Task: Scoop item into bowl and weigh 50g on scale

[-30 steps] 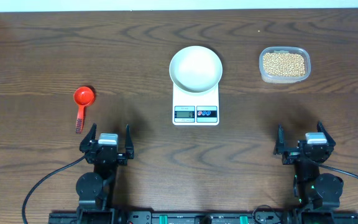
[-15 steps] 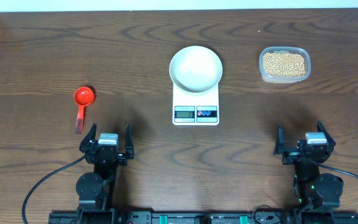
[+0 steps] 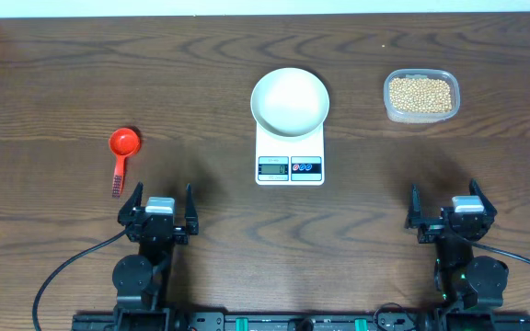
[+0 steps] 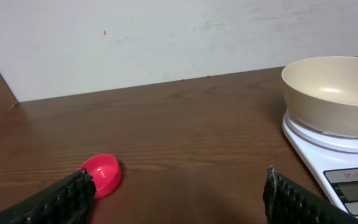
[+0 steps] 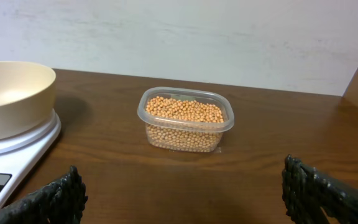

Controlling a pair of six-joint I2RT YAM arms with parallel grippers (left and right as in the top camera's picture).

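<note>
The white bowl [image 3: 289, 100] sits empty on the white scale [image 3: 290, 157] at the table's middle; both also show in the left wrist view, bowl [image 4: 334, 93] and scale [image 4: 347, 155]. Tan beans [image 3: 420, 94] fill a clear plastic container [image 5: 187, 120] at the back right. A red scoop [image 3: 122, 149] lies at the left, its cup [image 4: 102, 174] just ahead of my left fingers. My left gripper [image 3: 161, 204] stands open near the front edge, below the scoop. My right gripper [image 3: 445, 204] stands open at the front right, well short of the container.
The bowl [image 5: 11, 96] and scale [image 5: 17, 149] edge show at the left of the right wrist view. A pale wall runs behind the dark wooden table [image 3: 201, 55]. Black cables curve outward from both grippers toward the front edge.
</note>
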